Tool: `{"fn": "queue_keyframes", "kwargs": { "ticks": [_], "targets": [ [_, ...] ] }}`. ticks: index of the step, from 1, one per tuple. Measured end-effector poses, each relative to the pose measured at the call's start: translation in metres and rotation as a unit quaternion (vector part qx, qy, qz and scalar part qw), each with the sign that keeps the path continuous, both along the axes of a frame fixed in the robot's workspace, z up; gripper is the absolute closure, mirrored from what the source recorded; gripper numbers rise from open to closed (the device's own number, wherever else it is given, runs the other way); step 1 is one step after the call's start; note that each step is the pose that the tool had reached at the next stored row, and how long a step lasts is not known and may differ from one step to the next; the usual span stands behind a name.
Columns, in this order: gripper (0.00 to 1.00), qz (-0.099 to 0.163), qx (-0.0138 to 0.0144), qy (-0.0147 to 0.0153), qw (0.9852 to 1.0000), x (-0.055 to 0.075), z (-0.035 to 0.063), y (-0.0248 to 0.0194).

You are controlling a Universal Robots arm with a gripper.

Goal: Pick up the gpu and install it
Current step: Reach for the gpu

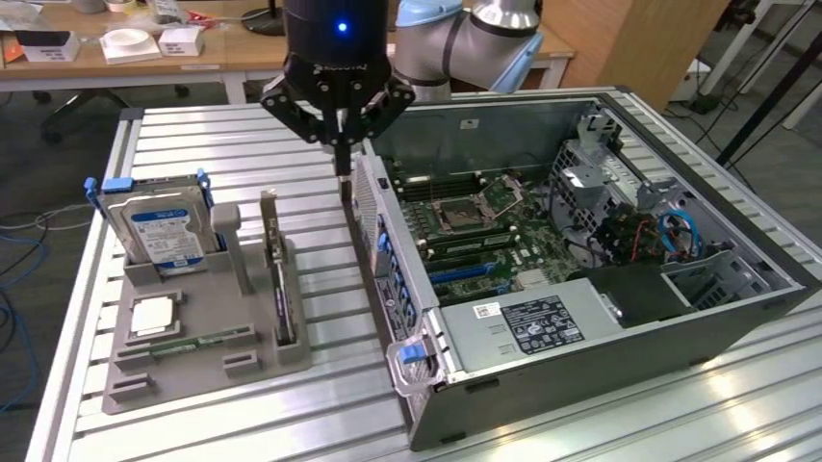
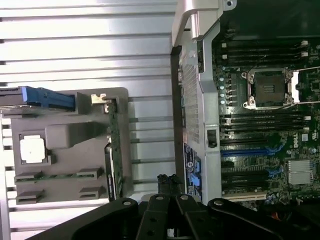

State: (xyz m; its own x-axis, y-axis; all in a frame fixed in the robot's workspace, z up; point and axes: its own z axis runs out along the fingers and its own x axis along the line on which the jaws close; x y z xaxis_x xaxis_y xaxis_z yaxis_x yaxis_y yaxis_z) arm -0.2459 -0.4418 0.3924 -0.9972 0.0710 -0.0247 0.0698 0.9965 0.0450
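On the gray holder (image 1: 192, 371) stand the gpu (image 1: 276, 279) and a blue-labelled hard drive (image 1: 161, 231), print unreadable; the gripper (image 1: 343, 171) hangs pressed together, empty, beside the computer case (image 1: 578, 385).

My gripper (image 1: 342, 166) points straight down, its fingers (image 1: 342, 150) pressed together into one narrow tip. My arm (image 1: 478, 38) sits behind it, toward one o'clock in the exterior view.

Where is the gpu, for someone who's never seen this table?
Beside the open dark computer case, toward the exterior view's left, sits a grey plastic holder. The gpu stands on edge in the slot nearest the case: a thin flat dark card, unlike the boxy blue-labelled hard drive beside it.
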Motion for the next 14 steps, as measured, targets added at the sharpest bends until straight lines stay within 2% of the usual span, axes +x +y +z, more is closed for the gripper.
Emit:
{"fn": "queue_keyframes", "kwargs": {
  "ticks": [14],
  "targets": [
    [0.89, 0.001, -0.0013, 0.0000, 1.0000, -0.023, -0.0001, -0.0209]
  ]
}}
